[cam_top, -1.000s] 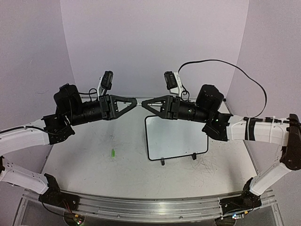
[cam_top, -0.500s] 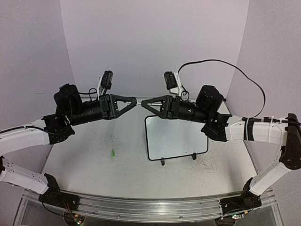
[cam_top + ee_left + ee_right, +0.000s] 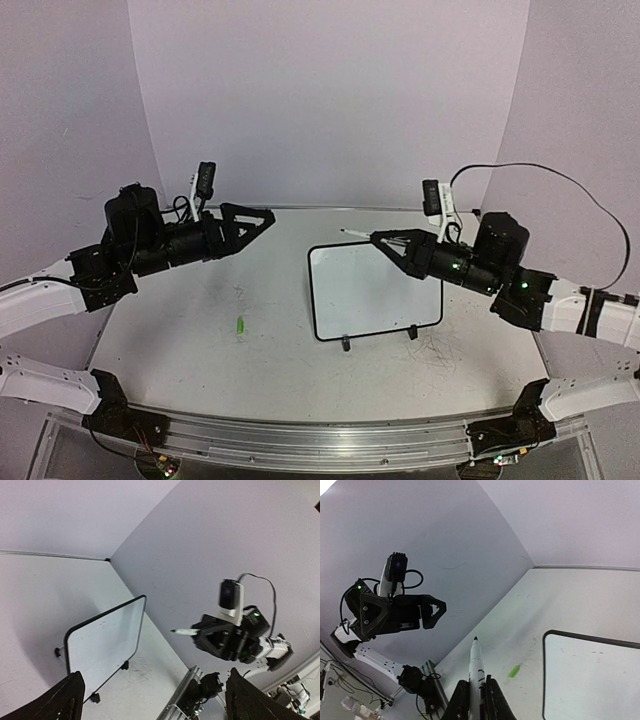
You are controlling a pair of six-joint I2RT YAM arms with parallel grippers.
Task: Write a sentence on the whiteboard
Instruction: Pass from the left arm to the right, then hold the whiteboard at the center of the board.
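The whiteboard (image 3: 375,290) stands propped up on the table right of centre, black-framed, its white face blank; no sentence shows on it. My right gripper (image 3: 385,240) hovers over its far edge, shut on a white marker (image 3: 358,235) whose bare tip points left. In the right wrist view the marker (image 3: 477,662) sticks out from between the fingers of my right gripper (image 3: 477,700), with the whiteboard (image 3: 595,680) at lower right. My left gripper (image 3: 250,218) hangs open and holding nothing, left of the board. In the left wrist view the whiteboard (image 3: 105,640) and the marker (image 3: 185,631) show between the wide jaws.
A small green strip (image 3: 240,325) lies on the table left of the board. Faint grey scribbles (image 3: 435,350) mark the tabletop by the board's clip feet. A metal rail (image 3: 320,440) runs along the near edge.
The two grippers, tip to tip over the table's middle, have drawn apart. The left one opened and let go of the marker; the right one pulled back right with it.
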